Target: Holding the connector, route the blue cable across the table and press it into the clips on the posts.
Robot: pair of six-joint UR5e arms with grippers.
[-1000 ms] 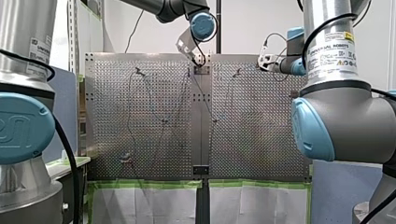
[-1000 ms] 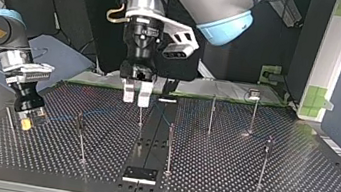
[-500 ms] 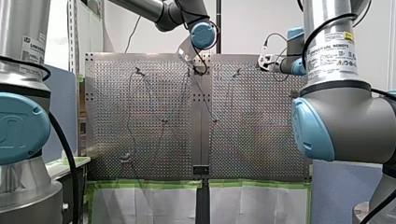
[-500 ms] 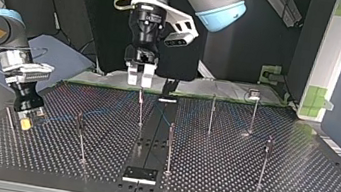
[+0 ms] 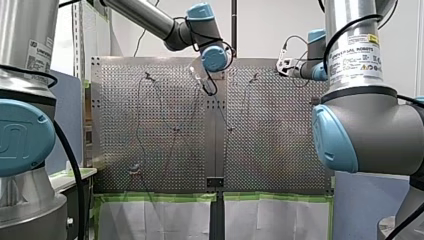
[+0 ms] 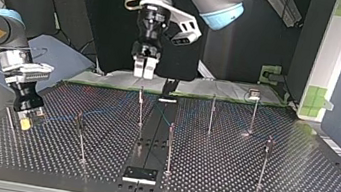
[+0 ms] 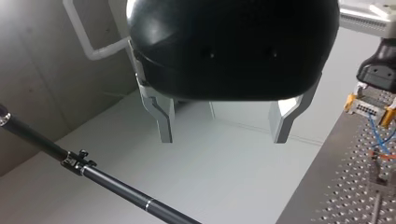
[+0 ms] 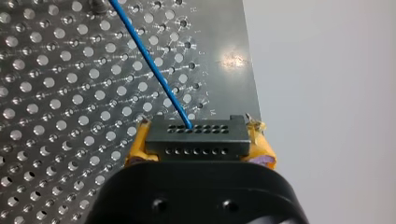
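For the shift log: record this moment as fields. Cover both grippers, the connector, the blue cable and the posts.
left gripper: open, nothing between its fingers; in the top view it hangs above a post near the table's middle
right gripper: shut on the connector, yellow pads at its sides
blue cable: leaves the connector and runs over the perforated table
routing: cannot tell whether the cable is pressed in anywhere

Place: robotics lab | seen: two robot arms [image 5: 360, 125], perforated metal table [image 5: 275, 150], green tape [image 5: 155, 196] along edge, bare concrete wall [image 7: 37, 70]
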